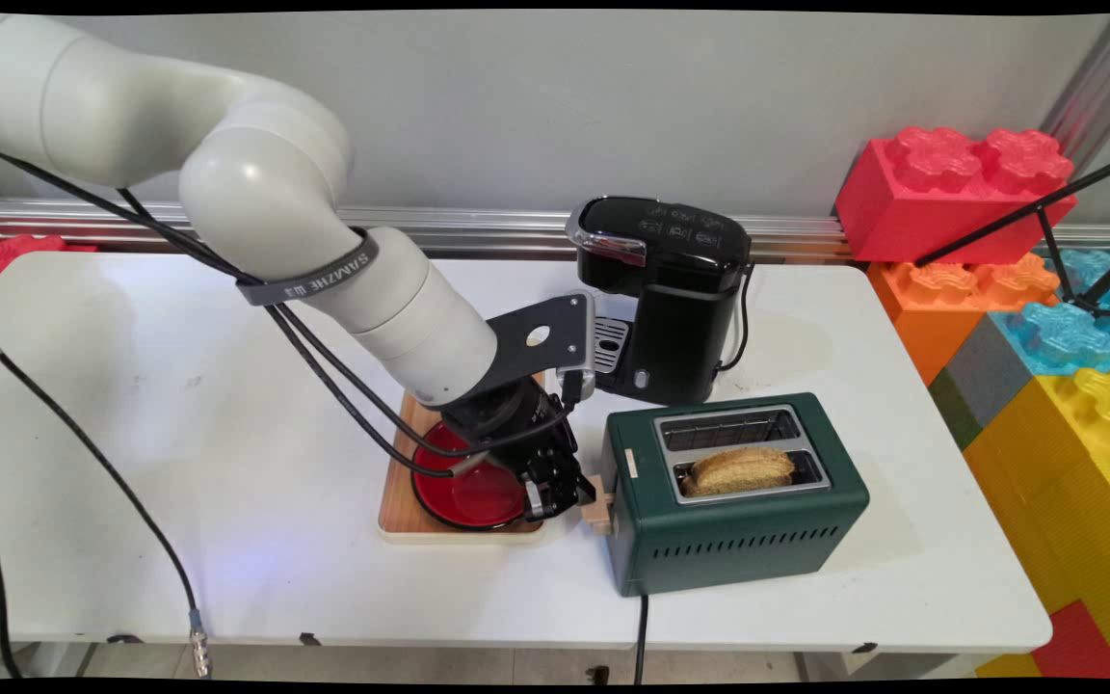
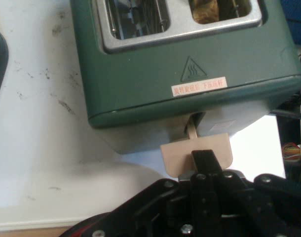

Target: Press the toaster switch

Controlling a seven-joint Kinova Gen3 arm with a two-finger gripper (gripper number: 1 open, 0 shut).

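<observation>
The pincer (image 1: 582,496) sits at the toaster's (image 1: 738,520) left end, touching its wooden lever (image 2: 195,155); whether its fingers are parted I cannot tell. The lever looks stiff, smooth and small, best pressed from its flat top. Bread (image 1: 741,469) sits in the toaster's near slot.

Red bowl (image 1: 463,492) partly hidden behind tool (image 1: 565,501), toaster (image 2: 190,64) cut off at top edge

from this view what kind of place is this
Likely a robotics lab staged as a kitchen: dark green two-slot toaster and black coffee machine on a white table, giant plastic building blocks beside it.
</observation>
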